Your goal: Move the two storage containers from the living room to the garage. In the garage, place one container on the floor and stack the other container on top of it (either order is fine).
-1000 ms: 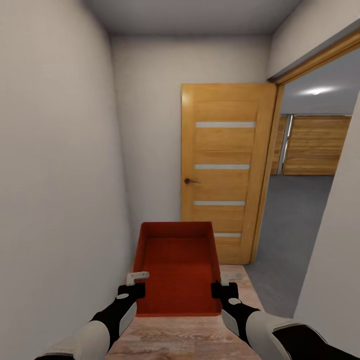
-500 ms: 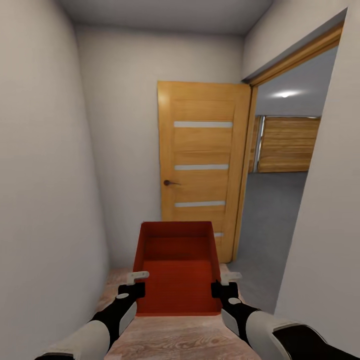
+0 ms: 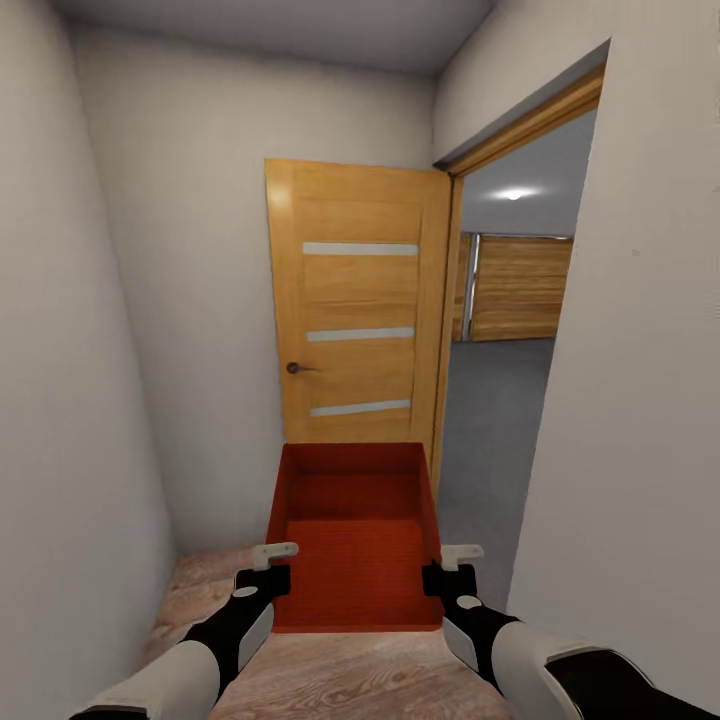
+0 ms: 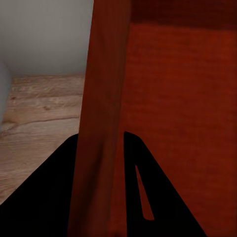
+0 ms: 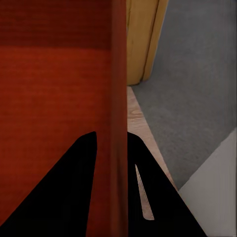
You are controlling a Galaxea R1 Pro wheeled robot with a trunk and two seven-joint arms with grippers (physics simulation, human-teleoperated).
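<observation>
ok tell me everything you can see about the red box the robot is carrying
The storage container is a plain red-orange rectangular box, open-topped, with flat sides and a finely ribbed inner floor. It is held level in front of the robot, above wood-plank flooring. The left claw pinches its left wall, the right claw its right wall, each straddling the rim.

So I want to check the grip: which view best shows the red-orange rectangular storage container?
The head view: the whole open red-orange storage container sits between both grippers. Each wrist view gives just one side wall, clamped between dark fingers, plus some inner floor.
</observation>
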